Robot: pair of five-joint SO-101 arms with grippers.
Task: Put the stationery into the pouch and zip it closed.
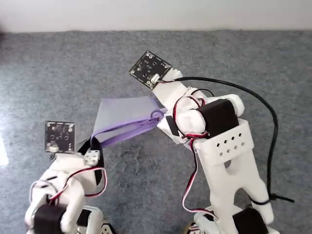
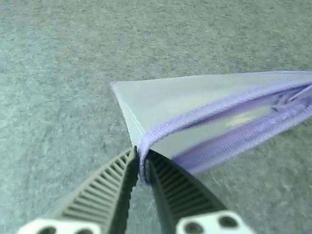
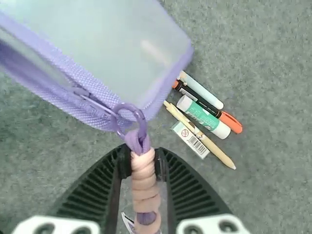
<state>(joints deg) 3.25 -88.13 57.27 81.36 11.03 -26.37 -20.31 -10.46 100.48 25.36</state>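
Observation:
A translucent purple pouch (image 1: 126, 118) hangs stretched between the two grippers, just above the grey carpet. My left gripper (image 2: 141, 156) is shut on the pouch's (image 2: 195, 105) corner at the end of the zip; in the high view the left gripper (image 1: 93, 143) is at the pouch's near left. My right gripper (image 3: 142, 151) is shut on the pink and purple zipper pull cord (image 3: 141, 175), tied to the ring at the pouch's (image 3: 102, 44) other corner. The stationery (image 3: 202, 117) lies on the carpet beside that corner: pens, a green-white stick and a small eraser (image 3: 191, 140). The mouth gapes along the zip.
Grey carpet (image 1: 58, 73) covers the table out to a white wall (image 1: 156, 14) at the back. The right arm's black cable (image 1: 270, 126) loops over its far side. Open carpet lies left of and behind the pouch.

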